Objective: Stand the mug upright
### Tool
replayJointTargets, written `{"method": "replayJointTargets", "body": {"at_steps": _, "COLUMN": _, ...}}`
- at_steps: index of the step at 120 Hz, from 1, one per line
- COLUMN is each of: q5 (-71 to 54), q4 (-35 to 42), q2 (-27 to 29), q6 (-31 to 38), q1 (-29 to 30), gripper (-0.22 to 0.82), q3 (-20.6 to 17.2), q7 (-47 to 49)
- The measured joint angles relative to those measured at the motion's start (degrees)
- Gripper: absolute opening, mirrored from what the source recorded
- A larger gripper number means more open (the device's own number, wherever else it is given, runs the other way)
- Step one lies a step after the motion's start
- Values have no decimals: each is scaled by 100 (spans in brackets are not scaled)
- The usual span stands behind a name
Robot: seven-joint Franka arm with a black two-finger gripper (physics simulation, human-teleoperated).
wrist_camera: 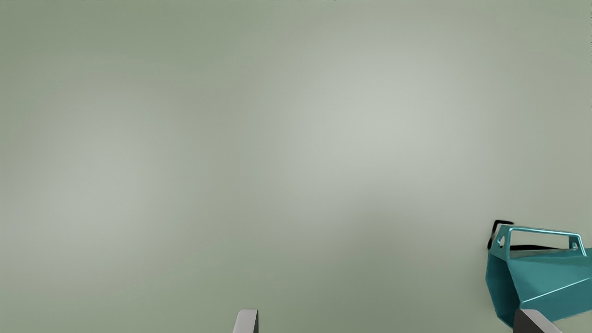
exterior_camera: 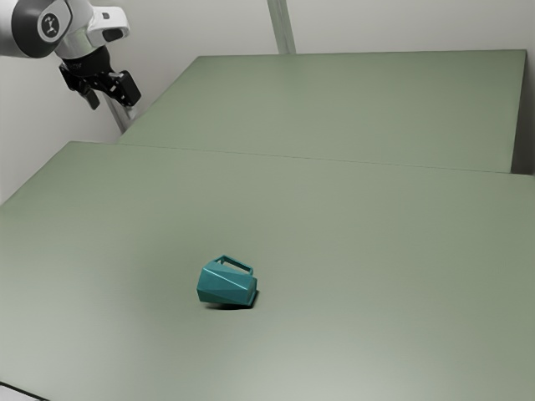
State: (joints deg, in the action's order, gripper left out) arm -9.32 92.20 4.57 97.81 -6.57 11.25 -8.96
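- At the exterior view's upper left, the black gripper [exterior_camera: 112,104] hangs in the air, its jaws standing wide apart with nothing held between them.
- Across the wrist view, one fingertip [wrist_camera: 534,321] overlaps the near part of the mug [exterior_camera: 227,284] by line of sight only; the exterior view shows gripper and mug well apart.
- Down on the green table [exterior_camera: 376,234], the teal faceted mug lies on its side, not upright, its open mouth [wrist_camera: 502,286] facing sideways.
- Along the mug's side runs its angular handle [wrist_camera: 545,231], with a dark shadow beside it on the tabletop.
- Beyond a thin seam, a second green surface [exterior_camera: 351,109] stretches toward a pale wall [exterior_camera: 401,25], which bears a grey upright strip [exterior_camera: 282,25].
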Motion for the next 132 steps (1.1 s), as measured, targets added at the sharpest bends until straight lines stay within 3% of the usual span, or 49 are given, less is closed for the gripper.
{"method": "replayJointTargets", "body": {"at_steps": 45, "q5": 50, "q4": 244, "q2": -37, "q6": 178, "q1": 20, "gripper": 60, "q3": 17, "q7": -224}}
{"method": "replayJointTargets", "body": {"at_steps": 72, "q5": 1372, "q4": 1192, "q2": -108, "q6": 350, "q1": -10, "gripper": 60, "q3": 276, "q7": -123}}
{"method": "replayJointTargets", "body": {"at_steps": 103, "q5": 3053, "q4": 2000, "q2": -677, "q6": 464, "q1": 212, "gripper": 60, "q3": 599, "q7": 71}}
{"method": "replayJointTargets", "body": {"at_steps": 132, "q5": 3585, "q4": 2181, "q2": -1177, "q6": 525, "q1": 44, "gripper": 60, "q3": 628, "q7": 177}}
